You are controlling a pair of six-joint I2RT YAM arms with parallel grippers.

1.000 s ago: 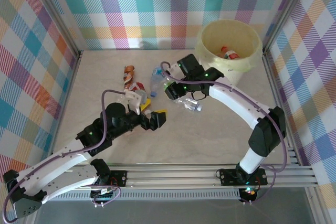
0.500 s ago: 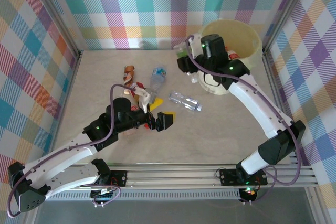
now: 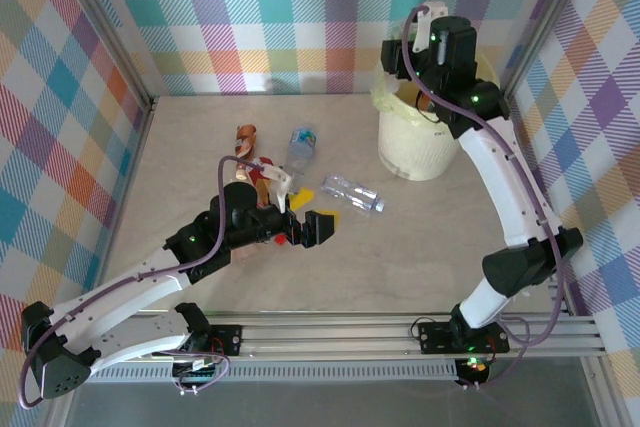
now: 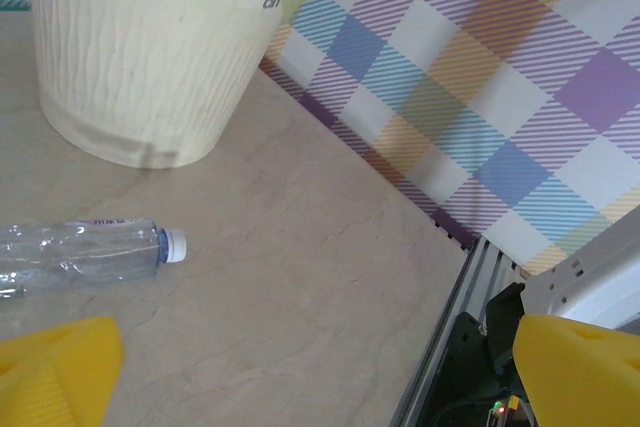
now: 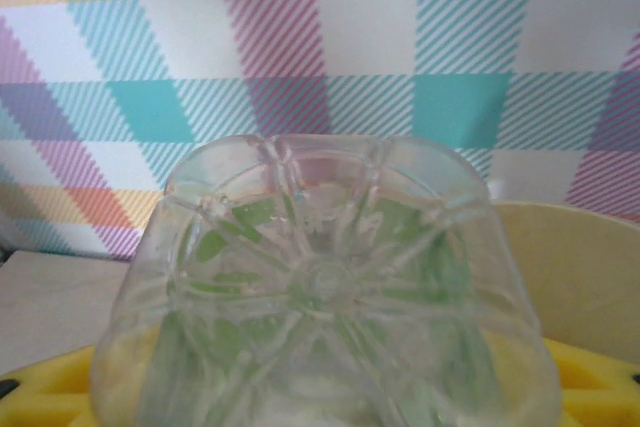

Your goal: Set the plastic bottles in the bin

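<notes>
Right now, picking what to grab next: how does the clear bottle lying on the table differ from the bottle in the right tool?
The table bottle lies on its side on the table; the held bottle sits up in the right tool near the bin. The table bottle is colourless with a white cap; the held bottle shows green through its ribbed base. Both are transparent plastic.

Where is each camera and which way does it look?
Top external: above and behind, looking down on the table; left arm, right arm show.
Left wrist: low, facing the bin and lying bottle; left fingers show.
Right wrist: facing checked wall past the gripped bottle; right fingers show.
Shared: bin and lying bottle, top and left wrist.
</notes>
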